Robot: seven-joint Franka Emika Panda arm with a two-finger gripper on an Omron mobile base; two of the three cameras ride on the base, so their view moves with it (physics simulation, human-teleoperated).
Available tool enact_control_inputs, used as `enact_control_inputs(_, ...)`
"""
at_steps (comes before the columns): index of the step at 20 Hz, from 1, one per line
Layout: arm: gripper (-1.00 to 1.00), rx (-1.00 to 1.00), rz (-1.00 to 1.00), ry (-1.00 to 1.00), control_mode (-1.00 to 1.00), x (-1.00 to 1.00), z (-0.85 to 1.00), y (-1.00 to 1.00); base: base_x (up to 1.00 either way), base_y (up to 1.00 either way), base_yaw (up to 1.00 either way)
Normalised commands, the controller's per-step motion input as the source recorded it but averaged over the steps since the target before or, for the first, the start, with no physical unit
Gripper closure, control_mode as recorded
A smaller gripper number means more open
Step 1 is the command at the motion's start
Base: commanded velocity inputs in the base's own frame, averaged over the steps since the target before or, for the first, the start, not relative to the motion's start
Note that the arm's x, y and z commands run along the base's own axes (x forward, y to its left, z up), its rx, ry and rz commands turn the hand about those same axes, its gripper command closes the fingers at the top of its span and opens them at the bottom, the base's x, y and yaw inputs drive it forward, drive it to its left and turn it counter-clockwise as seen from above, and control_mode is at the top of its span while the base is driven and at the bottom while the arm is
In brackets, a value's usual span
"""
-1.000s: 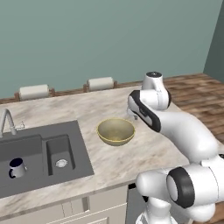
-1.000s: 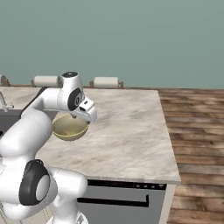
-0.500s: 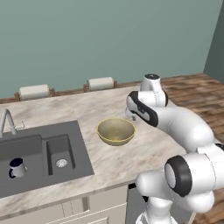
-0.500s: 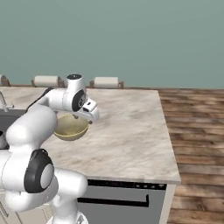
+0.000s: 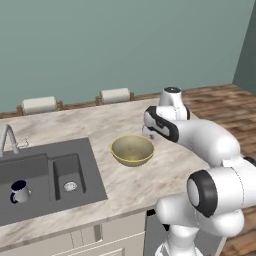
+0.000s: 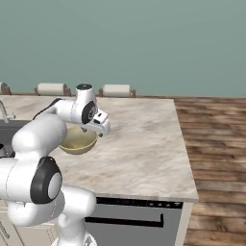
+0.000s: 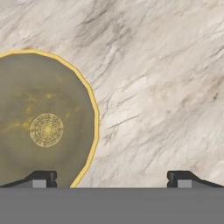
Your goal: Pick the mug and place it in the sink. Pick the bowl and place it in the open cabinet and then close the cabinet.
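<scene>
The olive-tan bowl (image 5: pixel 132 150) (image 6: pixel 79 140) sits upright on the marble counter, right of the sink (image 5: pixel 91 170). My gripper (image 5: pixel 148 133) (image 7: pixel 113 179) hangs open just above the bowl's right rim, pointing down. In the hand view, one fingertip (image 7: pixel 43 178) is over the bowl (image 7: pixel 43 127) and the other is over bare counter, with the yellow rim running between them. Nothing is held. The dark mug (image 5: pixel 19 191) stands in the sink's large basin. The cabinet is below the counter.
A chrome faucet (image 5: pixel 7 137) rises behind the sink. Two pale stool backs (image 5: pixel 39 104) (image 5: pixel 115 95) stand past the counter's far edge. The counter ends at the right over wood floor (image 6: pixel 216 144). A grey appliance front (image 6: pixel 129 218) sits below the counter.
The hand has drifted slightly left and down toward the bowl's rim, and the elbow has swung. The jaws have stayed open. Bowl and mug have not moved.
</scene>
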Motion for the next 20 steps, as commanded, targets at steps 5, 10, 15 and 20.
enact_control_inputs(5,-1.00,0.00,0.05,0.00,-1.00,0.08,-0.18,0.04,0.00,0.00,0.00)
enact_control_inputs(10,-1.00,0.00,0.02,0.00,-1.00,0.05,-0.21,0.06,0.00,0.00,0.00)
enact_control_inputs(15,-1.00,0.00,0.01,0.00,-1.00,0.05,-0.20,0.08,0.00,0.00,0.00)
enact_control_inputs(20,-1.00,0.00,0.00,0.00,-1.00,0.04,-0.17,0.02,0.00,0.00,0.00)
